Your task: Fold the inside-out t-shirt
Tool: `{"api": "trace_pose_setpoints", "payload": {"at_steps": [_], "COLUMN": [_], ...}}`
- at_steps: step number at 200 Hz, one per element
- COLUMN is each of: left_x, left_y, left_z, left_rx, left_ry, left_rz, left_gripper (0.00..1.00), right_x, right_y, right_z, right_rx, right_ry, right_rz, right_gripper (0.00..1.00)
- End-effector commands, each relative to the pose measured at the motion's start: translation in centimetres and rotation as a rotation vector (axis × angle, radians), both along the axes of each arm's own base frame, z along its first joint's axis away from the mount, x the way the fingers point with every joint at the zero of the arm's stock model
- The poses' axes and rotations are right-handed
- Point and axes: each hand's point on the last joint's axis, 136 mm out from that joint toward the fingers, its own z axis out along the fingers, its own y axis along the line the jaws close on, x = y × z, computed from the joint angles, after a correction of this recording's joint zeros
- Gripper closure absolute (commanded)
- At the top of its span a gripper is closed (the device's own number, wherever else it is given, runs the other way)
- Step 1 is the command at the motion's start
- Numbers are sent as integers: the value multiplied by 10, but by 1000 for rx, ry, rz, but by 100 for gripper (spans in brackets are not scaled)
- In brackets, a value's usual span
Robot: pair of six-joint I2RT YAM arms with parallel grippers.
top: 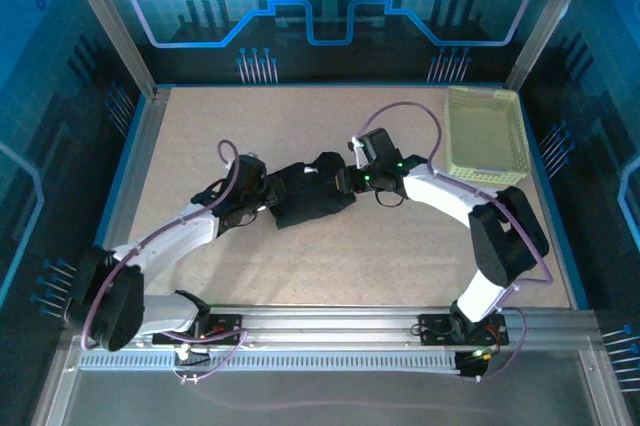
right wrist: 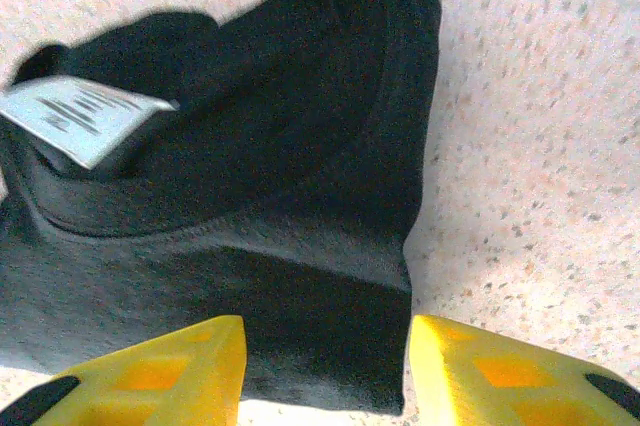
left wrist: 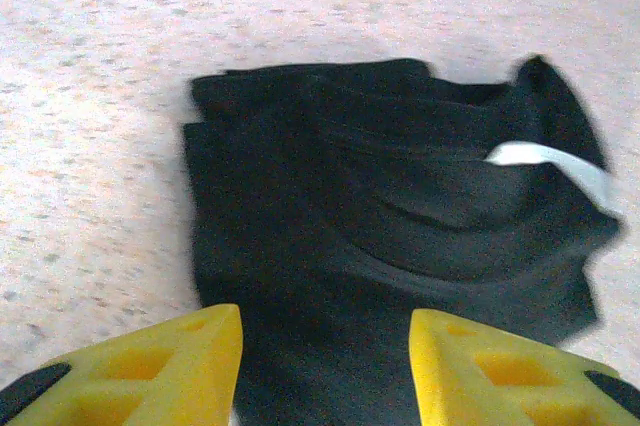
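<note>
The inside-out t-shirt [top: 312, 198] lies as a compact black folded bundle in the middle of the table. My left gripper [top: 262, 191] is at its left end and my right gripper [top: 345, 182] at its right end. In the left wrist view the yellow fingers [left wrist: 170, 366] stand apart over the stacked black folds [left wrist: 380, 226], with a white label [left wrist: 555, 161] sticking out at the far end. In the right wrist view the gripper [right wrist: 325, 321] is open above a folded corner of the shirt [right wrist: 260, 196]; the printed label [right wrist: 85, 116] shows at the left.
A pale yellow-green plastic basket [top: 487, 136] stands at the back right corner of the table [top: 200, 126]. Blue enclosure walls and metal posts ring the table. A metal rail [top: 330, 326] carrying both arm bases runs along the near edge.
</note>
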Motion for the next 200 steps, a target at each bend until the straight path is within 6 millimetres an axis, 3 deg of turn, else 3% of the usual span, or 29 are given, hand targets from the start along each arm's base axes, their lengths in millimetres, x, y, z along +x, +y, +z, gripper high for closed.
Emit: {"api": "trace_pose_setpoints", "payload": {"at_steps": [1,29,56,74,102,131,151,178,200], "left_x": [-13,-10,-3,1,4,14,21,23,23], "left_y": [-26,-72,-74,-52,0,62,74,48,15], "left_z": [-3,-26,-59,-75,-92,-79,-54,-24,-23], "left_rx": [-22,-68,-48,-19,46,139,174,209,205], "left_ry": [36,88,157,183,231,210,177,129,133], "left_rz": [-10,-72,-46,16,115,194,186,111,44], "left_gripper": [52,52,52,52,52,51,50,46,42], "right_x": [-4,-4,-9,-10,-4,1,5,3,-9], "right_y": [-10,0,16,32,64,98,93,60,31], "right_z": [-14,-36,-56,-67,-74,-64,-50,-24,-11], "right_rx": [-33,-11,-4,17,48,89,69,32,-21], "right_ry": [42,103,150,171,184,174,142,67,30], "right_rz": [-56,-82,-77,-57,-11,35,18,-26,-43], "right_gripper": [52,52,52,52,53,53,45,34,32]}}
